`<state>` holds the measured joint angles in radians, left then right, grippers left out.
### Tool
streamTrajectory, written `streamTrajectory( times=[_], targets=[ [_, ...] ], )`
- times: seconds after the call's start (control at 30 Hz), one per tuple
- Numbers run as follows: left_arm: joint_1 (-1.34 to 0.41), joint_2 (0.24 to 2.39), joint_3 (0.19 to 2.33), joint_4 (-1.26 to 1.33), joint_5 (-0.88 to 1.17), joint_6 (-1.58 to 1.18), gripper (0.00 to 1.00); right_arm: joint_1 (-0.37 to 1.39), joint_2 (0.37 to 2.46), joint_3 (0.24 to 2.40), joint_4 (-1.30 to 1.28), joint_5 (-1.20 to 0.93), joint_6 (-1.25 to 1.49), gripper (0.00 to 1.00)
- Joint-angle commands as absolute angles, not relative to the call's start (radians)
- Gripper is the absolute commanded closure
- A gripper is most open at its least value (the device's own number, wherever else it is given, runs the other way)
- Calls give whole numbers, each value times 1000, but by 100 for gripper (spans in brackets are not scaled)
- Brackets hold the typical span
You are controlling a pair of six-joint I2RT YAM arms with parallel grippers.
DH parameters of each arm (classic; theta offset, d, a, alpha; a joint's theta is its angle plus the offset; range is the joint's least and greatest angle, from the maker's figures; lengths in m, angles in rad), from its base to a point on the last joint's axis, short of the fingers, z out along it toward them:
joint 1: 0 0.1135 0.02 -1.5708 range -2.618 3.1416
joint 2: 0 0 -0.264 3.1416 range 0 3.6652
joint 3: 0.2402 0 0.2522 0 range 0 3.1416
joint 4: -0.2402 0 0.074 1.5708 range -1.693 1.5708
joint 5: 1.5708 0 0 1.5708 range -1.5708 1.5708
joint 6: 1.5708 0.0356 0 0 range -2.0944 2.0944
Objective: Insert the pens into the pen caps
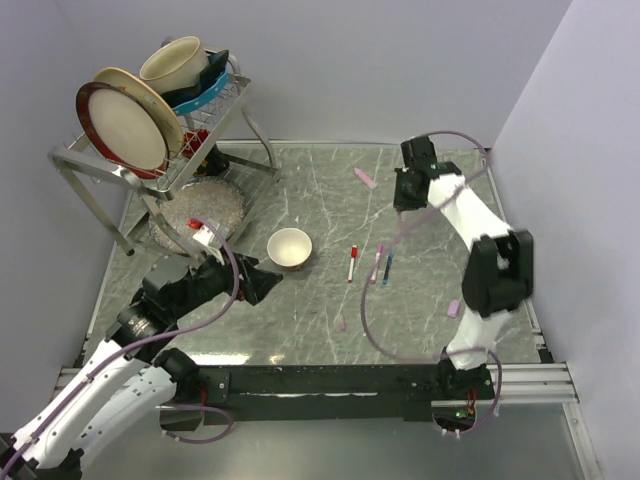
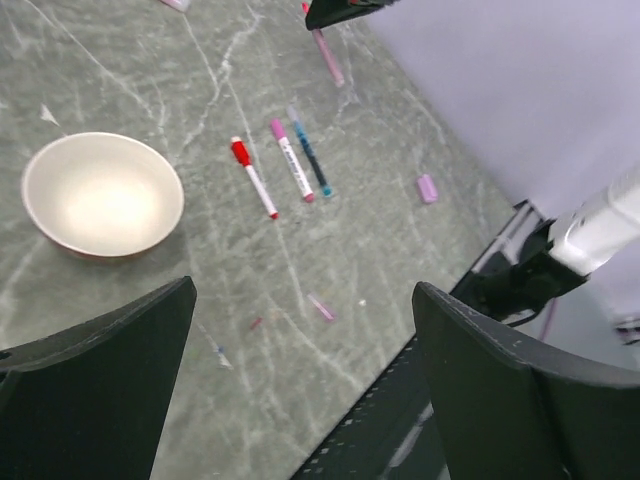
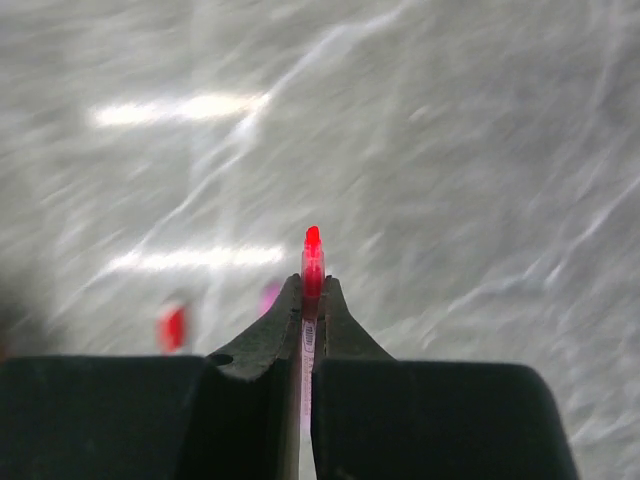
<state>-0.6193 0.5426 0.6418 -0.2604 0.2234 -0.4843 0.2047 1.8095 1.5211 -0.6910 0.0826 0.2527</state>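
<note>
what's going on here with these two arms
The right gripper is shut on a pink pen, red tip sticking out, held off the table. The left gripper is open and empty, hovering near the bowl. Three more pens lie side by side on the table, with loose caps scattered around them.

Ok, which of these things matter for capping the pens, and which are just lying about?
For the job: held pen in the right hand; red pen, pink pen and blue pen lying loose; pink cap; lilac cap.

Just lying about: bowl; dish rack with plates and a cup.
</note>
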Motion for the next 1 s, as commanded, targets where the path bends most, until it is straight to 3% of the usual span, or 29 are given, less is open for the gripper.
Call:
streamTrajectory(
  times=[0.0,0.2,0.4,0.97],
  targets=[
    [-617,587,718,-200,305,-615,7,316,1538,1300,-524,-76,426,100],
    [-617,653,680,-71,435,-718,12,550,1242,1062,-307,-141,667,100],
    [-618,722,598,115,557,-825,22,718,1074,945,-118,-101,876,100],
    [-630,808,574,295,612,-950,42,951,1029,897,67,28,979,100]
  ],
)
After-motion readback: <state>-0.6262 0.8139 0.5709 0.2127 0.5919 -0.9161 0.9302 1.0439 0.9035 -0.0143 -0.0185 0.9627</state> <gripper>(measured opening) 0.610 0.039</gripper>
